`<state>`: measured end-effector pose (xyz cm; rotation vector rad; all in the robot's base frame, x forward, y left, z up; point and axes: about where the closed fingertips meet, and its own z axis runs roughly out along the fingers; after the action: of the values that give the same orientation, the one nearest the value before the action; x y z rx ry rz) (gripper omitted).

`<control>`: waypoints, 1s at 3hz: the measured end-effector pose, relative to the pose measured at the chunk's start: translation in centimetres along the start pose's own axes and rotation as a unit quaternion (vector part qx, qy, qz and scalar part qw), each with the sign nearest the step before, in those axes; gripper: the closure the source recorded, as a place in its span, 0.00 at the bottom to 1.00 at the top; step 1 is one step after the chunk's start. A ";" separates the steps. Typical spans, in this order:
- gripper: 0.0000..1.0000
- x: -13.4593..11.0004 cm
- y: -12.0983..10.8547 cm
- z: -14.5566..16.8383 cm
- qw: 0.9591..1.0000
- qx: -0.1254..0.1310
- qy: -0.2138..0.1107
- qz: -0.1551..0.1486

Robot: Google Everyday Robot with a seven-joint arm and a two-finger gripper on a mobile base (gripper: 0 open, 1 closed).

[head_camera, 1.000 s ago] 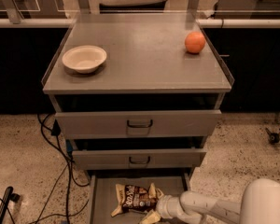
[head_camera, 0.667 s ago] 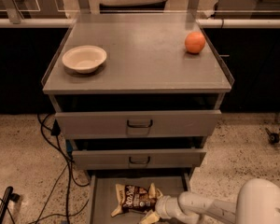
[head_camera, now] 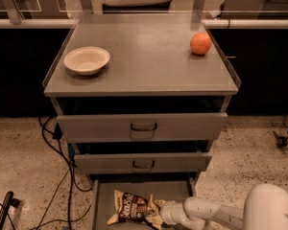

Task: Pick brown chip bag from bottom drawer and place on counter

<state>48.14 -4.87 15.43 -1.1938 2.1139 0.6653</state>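
At the bottom edge of the frame I am reaching my tool, on its white arm, in from the lower right. It is sitting against the right, cream-yellow end of the crinkly dark brown chip bag. I cannot tell whether the tool is clamping that end or only pressing on it. The bag is lying flat on the floor of the shallow grey metal bottom drawer, toward its left and front.

I am judging the hold as the weak point. A pinch on just the crimped end could let the slippery film slide out as I am lifting. The bag could also catch under the two grey handled drawers jutting out above it.

Further up, the flat grey worktop is carrying a cream round bowl at its left and an orange round fruit at its far right.

Against the frame from a second ago, my tool is lying a little further left. The bag seems nudged slightly left and lower with it, while the bowl and the fruit are sitting where they were.
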 end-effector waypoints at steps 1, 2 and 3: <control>0.74 0.0 0.0 0.0 1.000 0.000 0.000 0.000; 1.00 0.0 0.0 0.0 1.000 0.000 0.000 0.000; 1.00 -0.7 0.0 -0.2 1.000 -0.003 0.005 -0.005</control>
<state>48.37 -4.61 16.05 -1.2135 2.1128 0.6638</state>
